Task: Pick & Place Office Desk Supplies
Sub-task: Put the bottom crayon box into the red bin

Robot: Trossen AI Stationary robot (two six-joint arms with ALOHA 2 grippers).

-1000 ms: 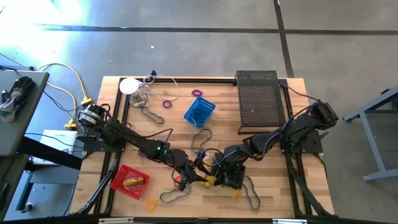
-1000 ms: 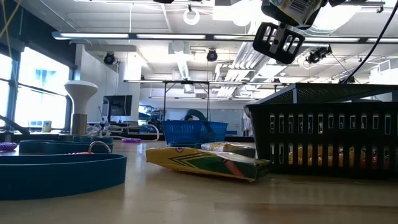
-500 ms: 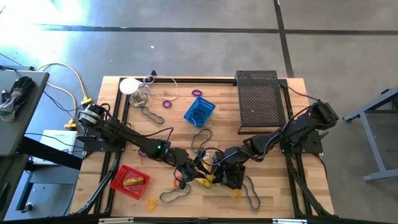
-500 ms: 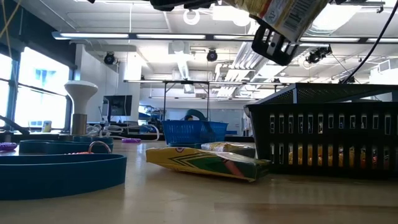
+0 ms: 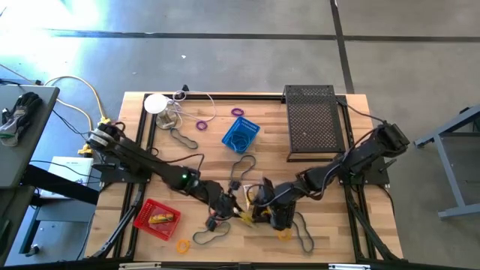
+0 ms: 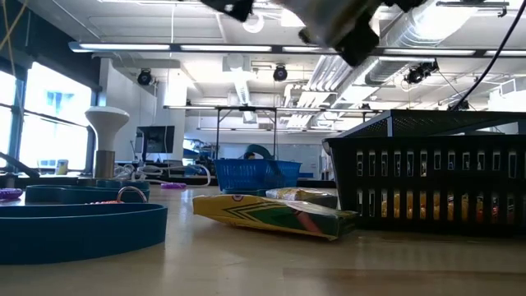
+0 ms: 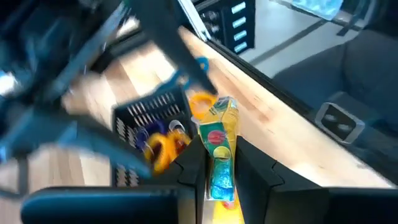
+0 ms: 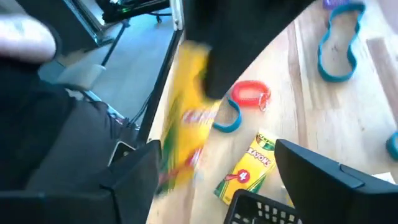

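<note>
My left gripper point(image 7: 221, 158) is shut on a yellow crayon box point(image 7: 217, 140) held in the air over the table's near middle. The box shows blurred in the right wrist view point(image 8: 183, 118). My right gripper point(image 8: 217, 152) stands open just to its right point(image 5: 264, 204), with nothing between its fingers. Below them a second crayon box point(image 8: 245, 171) lies flat on the wood beside a small black mesh basket point(image 7: 149, 127) that holds yellow and orange pieces. A red coil ring point(image 8: 250, 93) and blue band loops point(image 8: 339, 43) lie nearby. My left gripper pinches the crayon box between its two fingers by the long edges near one end point(image 7: 219, 183). The box runs along the fingers and sticks out past their tips, printed face up. It is lifted clear of the table.
A red basket point(image 5: 156, 219) with a crayon box stands near left and a blue basket point(image 5: 240, 135) far of centre. The large black mesh tray point(image 5: 315, 124) is at far right and the white disc point(image 5: 156, 103) at far left. Band loops and rings point(image 5: 182, 245) lie scattered.
Both wrists have rolled. The raised crayon box has kept roughly its place and tipped, staying clear of the wood. The things lying on the table have kept their places.
</note>
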